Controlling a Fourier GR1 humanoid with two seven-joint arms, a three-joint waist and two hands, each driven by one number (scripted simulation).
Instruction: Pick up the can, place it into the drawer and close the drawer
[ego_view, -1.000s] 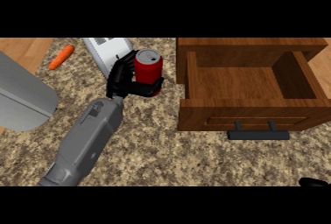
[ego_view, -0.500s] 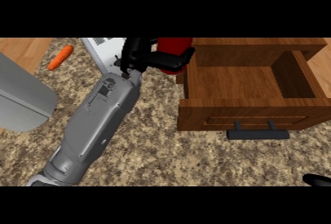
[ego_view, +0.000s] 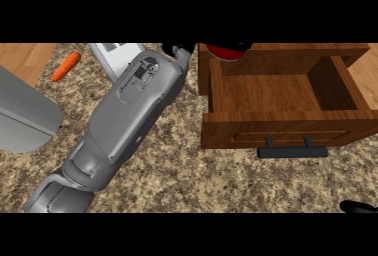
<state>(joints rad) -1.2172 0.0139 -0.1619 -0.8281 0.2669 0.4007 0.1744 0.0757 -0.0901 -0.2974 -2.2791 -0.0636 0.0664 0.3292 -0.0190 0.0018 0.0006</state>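
Carrying the red metal can over the open wooden drawer's back-left corner, our left robot hand looks curled around it; we should lower it well inside before releasing.

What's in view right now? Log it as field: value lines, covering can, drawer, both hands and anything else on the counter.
can: red, at the view's top edge, over the drawer's back left corner
drawer: open, wooden, inside bare, black handle at its front
left hand: mostly hidden at the top edge, beside the can; fingers partly visible
right hand: only a black tip at the lower right corner
carrot: orange, upper left
counter: speckled stone
task: can not yet in drawer; drawer not closed
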